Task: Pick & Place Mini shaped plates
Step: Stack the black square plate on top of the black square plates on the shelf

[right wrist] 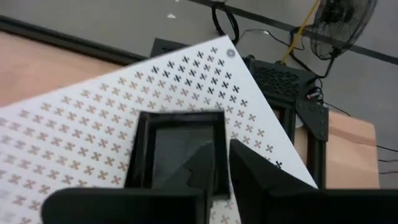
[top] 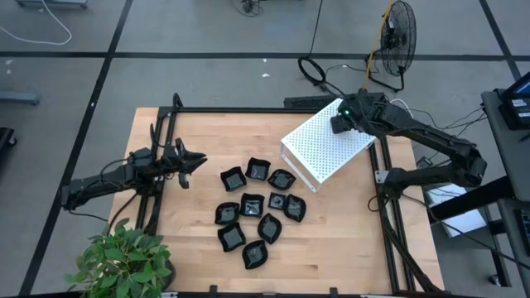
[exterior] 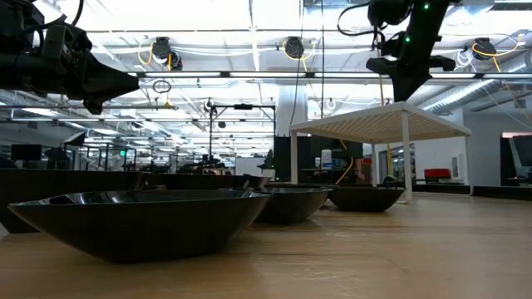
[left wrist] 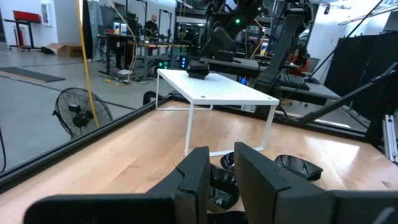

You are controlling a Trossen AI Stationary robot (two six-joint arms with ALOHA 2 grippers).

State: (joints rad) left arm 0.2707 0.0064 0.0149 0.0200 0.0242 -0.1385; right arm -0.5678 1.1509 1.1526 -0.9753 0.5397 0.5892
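Several small glossy black plates [top: 257,207] lie in a cluster on the wooden table's middle, resting on their bases; they also show in the low view [exterior: 150,220]. One square black plate [right wrist: 177,149] lies on top of the white perforated box [top: 327,149] at the far right. My right gripper [right wrist: 219,158] stands over this plate, just opening around its rim; it also shows in the high view [top: 344,122]. My left gripper [top: 201,158] hangs above the table left of the cluster, fingers nearly together and empty. My right gripper has the square plate's side rim [right wrist: 219,134] between its two fingers, one finger [right wrist: 196,165] over the dish's hollow and one [right wrist: 249,165] outside it. The fingers come from above, pointing down. The plate lies flat on the white box's top [left wrist: 199,70].
The white box stands on thin legs [left wrist: 189,127], open beneath. Black frame rails [top: 166,124] run along the table's left, far and right edges. A potted plant [top: 124,261] stands at the near left corner. Bare wood lies near the front edge [top: 331,257].
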